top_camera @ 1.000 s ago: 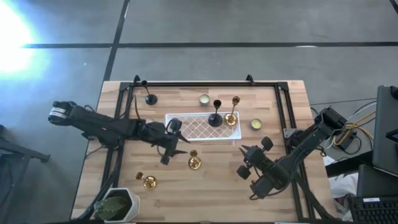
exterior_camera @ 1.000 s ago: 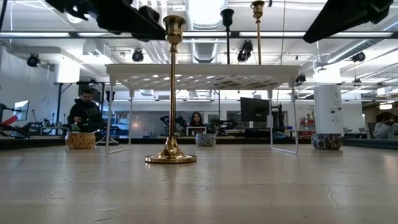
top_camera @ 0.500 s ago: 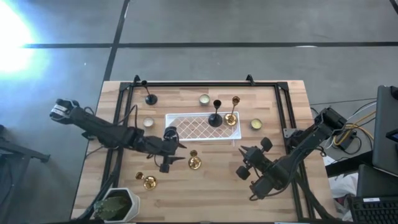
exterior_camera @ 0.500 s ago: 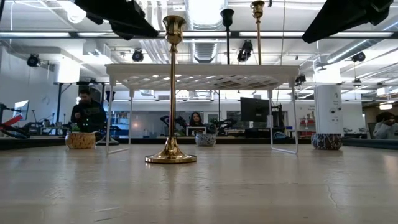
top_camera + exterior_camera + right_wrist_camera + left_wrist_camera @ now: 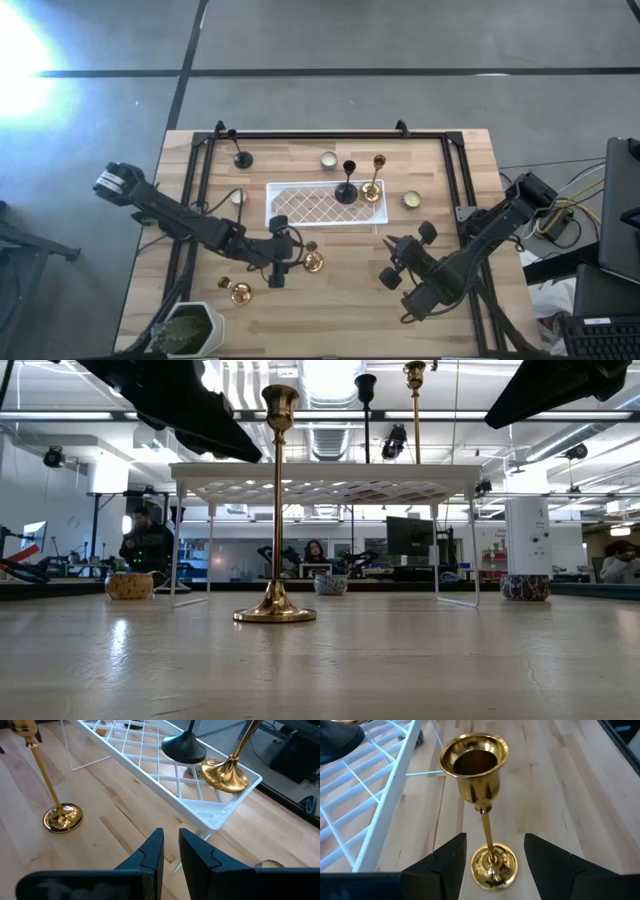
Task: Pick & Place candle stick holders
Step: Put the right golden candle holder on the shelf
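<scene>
A gold holder is standing just ahead of the left gripper's spread fingers; the white tray is blocking the far side.

Five slim-stemmed candle stick holders stood upright around the bench. A shiny gold holder with a flared cup and round base stood on the bare wood just in front of the white lattice tray, its stem just ahead of the open fingers of the left tool, untouched. A black holder and a second gold one stood side by side at one end of the tray. Another black holder stood near the bench's far edge, and a third gold holder near its front edge.
</scene>
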Robot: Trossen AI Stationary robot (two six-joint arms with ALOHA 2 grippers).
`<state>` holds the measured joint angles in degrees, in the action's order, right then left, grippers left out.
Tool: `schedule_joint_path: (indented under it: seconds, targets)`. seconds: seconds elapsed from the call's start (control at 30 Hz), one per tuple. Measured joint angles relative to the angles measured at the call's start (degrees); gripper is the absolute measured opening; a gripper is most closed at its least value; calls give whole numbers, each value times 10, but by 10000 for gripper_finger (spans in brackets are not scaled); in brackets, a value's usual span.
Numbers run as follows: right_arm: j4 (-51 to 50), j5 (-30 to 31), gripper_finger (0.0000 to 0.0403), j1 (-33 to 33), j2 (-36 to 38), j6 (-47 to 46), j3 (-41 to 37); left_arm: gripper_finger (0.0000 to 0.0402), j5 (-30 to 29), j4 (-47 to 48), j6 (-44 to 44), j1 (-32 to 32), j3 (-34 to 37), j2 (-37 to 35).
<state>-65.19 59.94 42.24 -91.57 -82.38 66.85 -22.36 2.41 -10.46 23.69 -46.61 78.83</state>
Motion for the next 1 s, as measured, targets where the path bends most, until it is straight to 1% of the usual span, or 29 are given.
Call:
schedule_joint_path:
  seconds: [0.17,0.43,0.57,0.7,0.77,0.83,0.97,1.0]
  targets:
    - [3,0,59,0,0,0,0,204,-5,-56,1,0,0,33]
    - [7,0,52,0,0,0,0,204,-48,-89,15,0,0,64]
    - [8,0,48,0,0,0,0,204,-50,-120,19,-2,0,76]
    - [10,-1,50,0,0,1,0,197,-50,-120,14,-3,-1,78]
    - [10,-3,50,0,0,3,0,176,-51,-120,4,-3,-1,75]
    - [10,-3,48,0,0,3,0,142,-50,-119,-8,-3,-1,70]
    - [11,-3,47,0,0,5,0,45,-46,-107,-18,-3,0,55]
    - [11,-4,48,0,0,5,0,30,-43,-103,-24,-3,0,51]
